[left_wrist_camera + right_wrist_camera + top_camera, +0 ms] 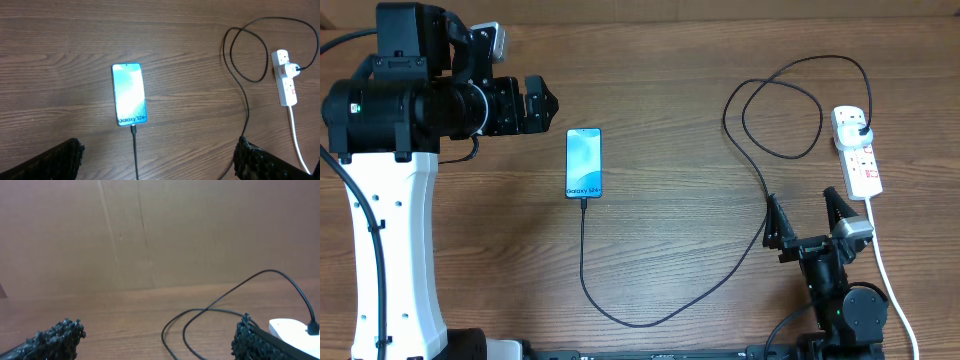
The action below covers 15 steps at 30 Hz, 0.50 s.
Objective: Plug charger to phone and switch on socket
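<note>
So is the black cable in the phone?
Plugged in: the thin black charger cable joins the slim blue-screened phone at its bottom edge.

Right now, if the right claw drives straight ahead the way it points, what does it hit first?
Possibly the brown wall at the table's far edge, straight ahead of the right claw; the socket sits off to its right. Claw height is unclear, so it might or might not pass over the charger cable's loop lying on the table just ahead.

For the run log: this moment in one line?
charger: in phone, plug in socket | socket on/off: cannot tell | left fingers: open, empty | right fingers: open, empty
</note>
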### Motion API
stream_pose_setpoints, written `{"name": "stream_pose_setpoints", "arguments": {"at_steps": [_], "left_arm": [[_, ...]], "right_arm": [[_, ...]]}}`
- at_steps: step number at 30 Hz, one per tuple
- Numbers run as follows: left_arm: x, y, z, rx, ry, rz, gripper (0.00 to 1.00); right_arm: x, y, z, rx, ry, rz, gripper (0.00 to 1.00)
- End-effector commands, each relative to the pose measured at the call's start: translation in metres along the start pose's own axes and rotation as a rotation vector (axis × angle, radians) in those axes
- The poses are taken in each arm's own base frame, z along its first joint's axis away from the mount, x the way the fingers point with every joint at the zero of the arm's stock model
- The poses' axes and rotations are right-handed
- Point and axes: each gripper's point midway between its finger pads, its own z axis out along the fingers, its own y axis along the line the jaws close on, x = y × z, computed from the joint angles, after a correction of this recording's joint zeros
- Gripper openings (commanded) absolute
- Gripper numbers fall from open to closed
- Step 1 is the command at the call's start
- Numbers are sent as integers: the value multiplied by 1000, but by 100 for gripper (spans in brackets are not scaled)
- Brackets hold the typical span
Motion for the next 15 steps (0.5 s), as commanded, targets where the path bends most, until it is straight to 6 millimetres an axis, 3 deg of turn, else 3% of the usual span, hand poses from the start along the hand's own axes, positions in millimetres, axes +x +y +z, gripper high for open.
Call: {"name": "stream_pose_setpoints", "arguments": {"at_steps": [1,7,12,15], "left_arm": [[-1,-4,-5,1,-16,17,100],[-1,-4,-5,1,-16,17,100],[-1,-4,-5,1,-16,17,100],[-1,-4,-5,1,-16,17,100]], "right_arm": [[-1,2,0,-16,-40,-5,100],[-4,3,-2,-19,-50,-6,100],[32,-3,-4,5,95,8,100],[38,-4,-5,11,122,11,100]]}}
